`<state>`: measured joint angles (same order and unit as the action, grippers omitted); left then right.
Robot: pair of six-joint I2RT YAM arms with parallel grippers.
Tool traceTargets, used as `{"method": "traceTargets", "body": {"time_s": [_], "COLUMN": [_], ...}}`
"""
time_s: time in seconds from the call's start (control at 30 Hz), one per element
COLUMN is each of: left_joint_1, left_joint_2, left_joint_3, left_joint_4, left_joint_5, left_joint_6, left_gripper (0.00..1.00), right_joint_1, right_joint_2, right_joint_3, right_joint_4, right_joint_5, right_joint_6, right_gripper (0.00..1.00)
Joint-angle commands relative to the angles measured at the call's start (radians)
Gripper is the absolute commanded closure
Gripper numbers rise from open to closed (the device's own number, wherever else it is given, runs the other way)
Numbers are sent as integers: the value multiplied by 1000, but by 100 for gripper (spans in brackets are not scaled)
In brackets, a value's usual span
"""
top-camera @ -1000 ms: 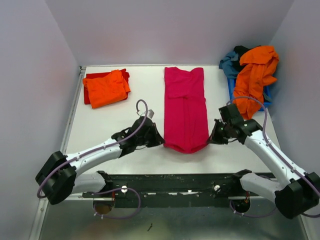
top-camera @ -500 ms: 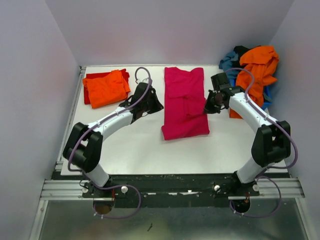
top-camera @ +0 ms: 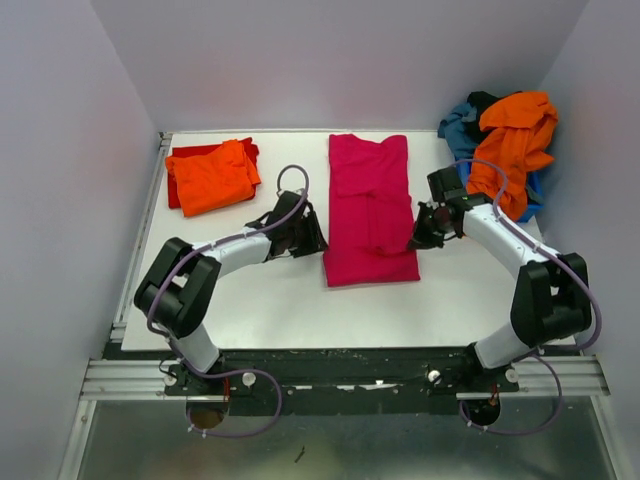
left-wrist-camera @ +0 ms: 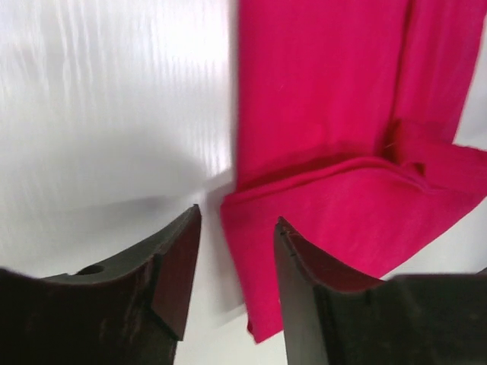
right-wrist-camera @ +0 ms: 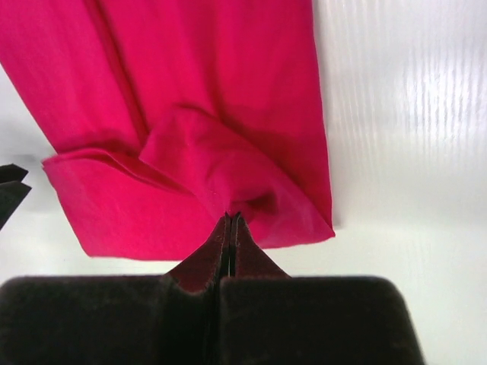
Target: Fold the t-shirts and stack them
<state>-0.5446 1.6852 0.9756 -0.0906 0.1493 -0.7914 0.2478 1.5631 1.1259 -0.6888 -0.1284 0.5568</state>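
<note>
A magenta-pink t-shirt (top-camera: pixel 368 200) lies lengthwise mid-table with its near part folded up over itself. My right gripper (top-camera: pixel 413 242) is shut on a pinch of its cloth at the right edge; in the right wrist view the fabric (right-wrist-camera: pixel 198 91) bunches into the closed tips (right-wrist-camera: pixel 230 217). At the shirt's left edge my left gripper (top-camera: pixel 320 244) stands open. In the left wrist view the fold's corner (left-wrist-camera: pixel 251 220) lies between the fingers (left-wrist-camera: pixel 237 222), ungripped. A folded orange t-shirt (top-camera: pixel 212 176) sits on a folded red one (top-camera: pixel 176 190) at the far left.
An unfolded heap at the far right holds an orange t-shirt (top-camera: pixel 508 150), a teal-blue one (top-camera: pixel 460 125) and a black one (top-camera: pixel 483 99), draped over a small blue bin (top-camera: pixel 461 178). Walls close in the white table (top-camera: pixel 250 300) on three sides.
Both grippers carried the shirt's near hem away from the bases, folding it over, then drew back slightly. The left gripper has opened; the right stays shut on the cloth.
</note>
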Motion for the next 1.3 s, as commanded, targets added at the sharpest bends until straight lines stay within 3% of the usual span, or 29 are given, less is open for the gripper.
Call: {"method": "traceTargets", "body": {"time_s": [0.0, 0.53, 0.63, 0.73, 0.83, 1.27], "left_joint_1": [-25, -29, -28, -29, -29, -34], "left_joint_2": [-82, 40, 54, 44, 42, -125], "left_joint_3": [-106, -81, -78, -86, -83, -66], "left_joint_4": [24, 169, 166, 184, 184, 143], "left_joint_5": [-39, 27, 13, 13, 35, -43], "left_joint_6": [-20, -69, -71, -68, -54, 20], "left_gripper": [43, 51, 63, 85, 100, 100], "right_joint_1": [1, 1, 1, 1, 1, -13], "right_joint_2": [-51, -34, -29, -26, -17, 3], "right_joint_3": [-73, -41, -29, -20, -3, 116], "right_joint_4": [43, 38, 32, 28, 20, -29], "right_joint_5": [-92, -91, -91, -80, -68, -27], "right_joint_6": [-32, -40, -41, -38, -38, -34], "right_gripper": [99, 99, 99, 99, 99, 99]}}
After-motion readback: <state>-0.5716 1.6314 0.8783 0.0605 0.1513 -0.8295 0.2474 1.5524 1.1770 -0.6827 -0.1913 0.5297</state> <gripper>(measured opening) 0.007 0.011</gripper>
